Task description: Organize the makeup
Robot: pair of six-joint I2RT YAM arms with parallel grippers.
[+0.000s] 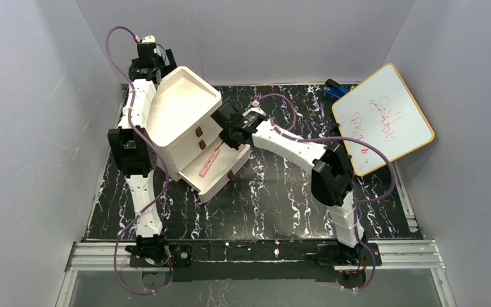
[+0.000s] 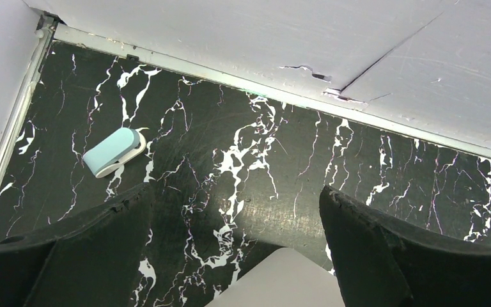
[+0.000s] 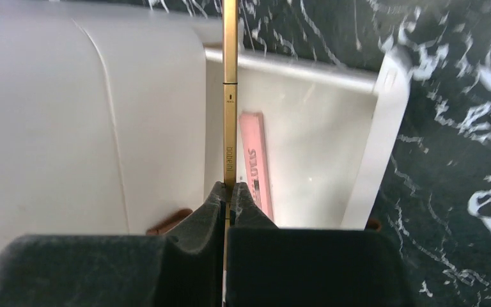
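My right gripper (image 3: 230, 189) is shut on a slim gold stick (image 3: 230, 96) and holds it over the pulled-out bottom drawer (image 3: 364, 160) of the white three-drawer box (image 1: 182, 115). A pink stick (image 3: 256, 163) lies in that drawer and also shows in the top view (image 1: 210, 161). In the top view my right gripper (image 1: 226, 131) is at the box's front. My left gripper (image 2: 235, 192) is open and empty behind the box, above the black marble table. The disc, palette and compact are out of view.
A small light-blue object (image 2: 112, 151) lies on the table near the back left wall. A corner of the white box (image 2: 281, 281) shows below my left fingers. A whiteboard with red writing (image 1: 383, 118) leans at the right, with a blue clip (image 1: 334, 87) behind it.
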